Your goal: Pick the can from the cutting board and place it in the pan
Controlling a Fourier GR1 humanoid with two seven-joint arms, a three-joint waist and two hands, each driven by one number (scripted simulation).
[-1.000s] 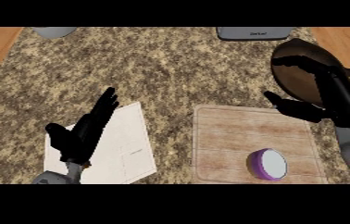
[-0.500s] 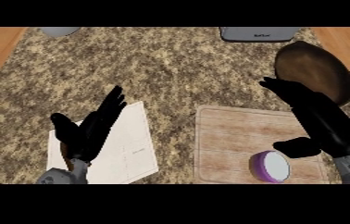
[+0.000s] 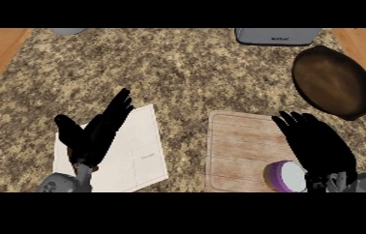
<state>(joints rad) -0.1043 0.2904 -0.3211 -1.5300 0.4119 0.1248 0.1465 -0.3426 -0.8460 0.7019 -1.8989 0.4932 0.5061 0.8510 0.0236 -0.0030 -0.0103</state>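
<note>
Looking steeply down on speckled granite table. Wooden cutting board lying at lower right of table. Purple can with white top standing upright on board's near right corner, not lifted.

Right robot hand hovering over board's right side, fingers extended and relaxed, released, grasping nothing. Palm and wrist sitting just beside can on its right, partly overlapping can's edge in this view; contact between hand and can not determinable from this angle. Fingertips pointing away toward far edge of board.

Dark round pan lying at right edge of table, beyond board's far right corner, well apart from can. Nothing sitting inside pan.

Left robot hand resting at lower left over white sheet of paper, fingers straight and pointing up-right, thumb spread to left, released and holding nothing. Grey left forearm showing only at bottom edge beneath hand.

Paper lying tilted on table, left of board, with gap of bare granite between them.

Grey appliance sitting at far edge of table, upper right, with small dark lettering not legible. Partial grey object showing at far left edge, cut off by frame; identity not determinable. Strips of wood-coloured surface showing at both upper corners past table.
</note>
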